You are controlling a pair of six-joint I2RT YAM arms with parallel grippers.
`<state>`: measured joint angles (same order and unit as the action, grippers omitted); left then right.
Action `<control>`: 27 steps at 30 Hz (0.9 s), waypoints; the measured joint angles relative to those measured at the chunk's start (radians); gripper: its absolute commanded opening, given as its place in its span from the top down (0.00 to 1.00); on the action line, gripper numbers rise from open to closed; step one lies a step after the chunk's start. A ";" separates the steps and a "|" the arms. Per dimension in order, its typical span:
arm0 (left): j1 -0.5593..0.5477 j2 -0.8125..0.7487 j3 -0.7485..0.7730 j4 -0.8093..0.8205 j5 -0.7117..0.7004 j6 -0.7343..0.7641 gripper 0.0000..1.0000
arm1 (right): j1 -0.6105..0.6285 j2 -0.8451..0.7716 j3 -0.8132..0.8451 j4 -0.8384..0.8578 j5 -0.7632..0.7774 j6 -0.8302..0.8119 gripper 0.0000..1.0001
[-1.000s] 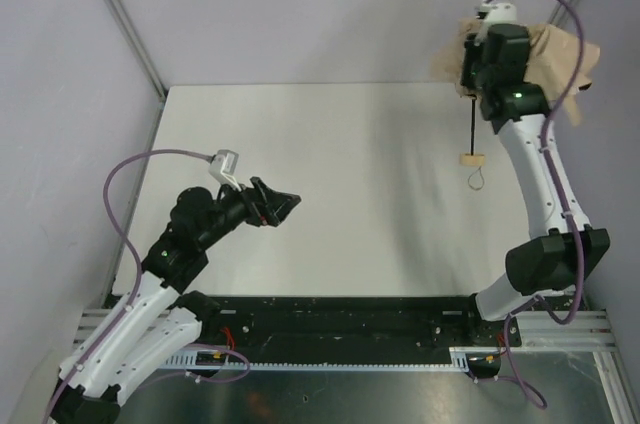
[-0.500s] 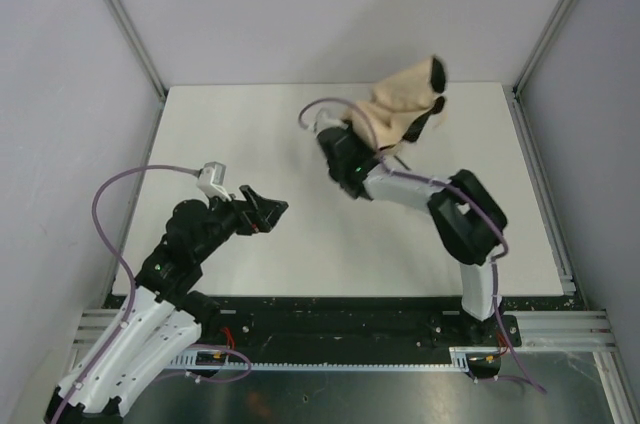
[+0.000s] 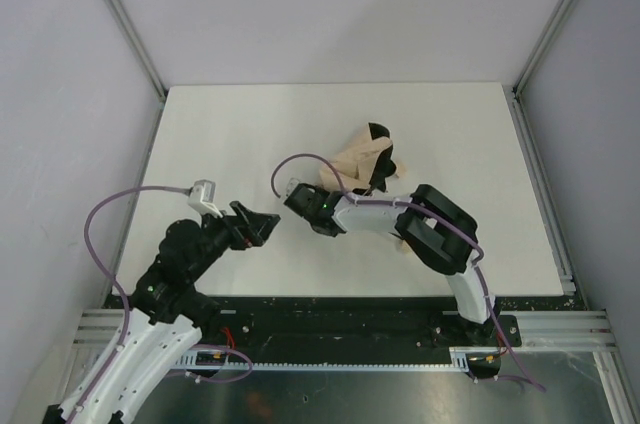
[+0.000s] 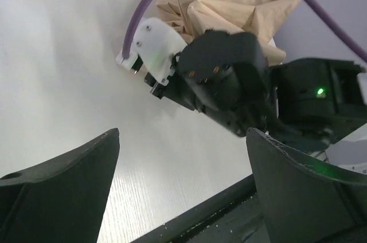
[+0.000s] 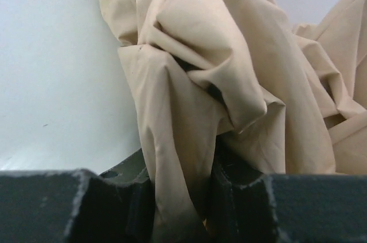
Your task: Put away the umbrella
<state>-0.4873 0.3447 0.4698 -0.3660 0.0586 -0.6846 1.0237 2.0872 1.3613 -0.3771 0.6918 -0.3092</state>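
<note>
The umbrella (image 3: 360, 156) is a crumpled pale beige canopy with black bits at its far end, held low over the middle of the table. Its shaft is hidden and its handle shows partly below the right arm. My right gripper (image 5: 180, 208) is shut on a fold of the canopy (image 5: 229, 65), which fills the right wrist view. In the top view the right gripper (image 3: 348, 182) sits at the canopy's near-left edge, with the arm folded behind it. My left gripper (image 3: 264, 225) is open and empty, just left of the right wrist. In the left wrist view its fingers (image 4: 63, 185) frame the right wrist (image 4: 226, 79) and the canopy (image 4: 229, 2).
The white table (image 3: 230, 134) is walled on three sides by grey panels. A black rail (image 3: 350, 319) runs along the near edge. The right arm's elbow (image 3: 435, 224) lies low over the table at the near right. A purple cable (image 3: 120, 204) loops off the left wrist.
My right arm has swung the umbrella from the far right corner down to the middle of the table. The left gripper drew back slightly toward the near edge, still open.
</note>
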 measured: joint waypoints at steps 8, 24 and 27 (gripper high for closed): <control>0.001 -0.014 -0.012 -0.057 0.000 -0.075 0.06 | -0.059 -0.034 0.072 -0.114 -0.412 0.074 1.00; 0.134 0.211 -0.142 -0.110 0.122 -0.550 0.01 | -0.168 0.005 0.114 -0.120 -1.081 0.080 1.00; 0.207 0.312 -0.140 -0.076 0.164 -0.596 0.01 | -0.168 0.011 0.114 -0.119 -1.136 0.086 1.00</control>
<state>-0.2806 0.6563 0.3302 -0.4416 0.2226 -1.2808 0.8558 2.0983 1.4754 -0.4961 -0.4438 -0.2234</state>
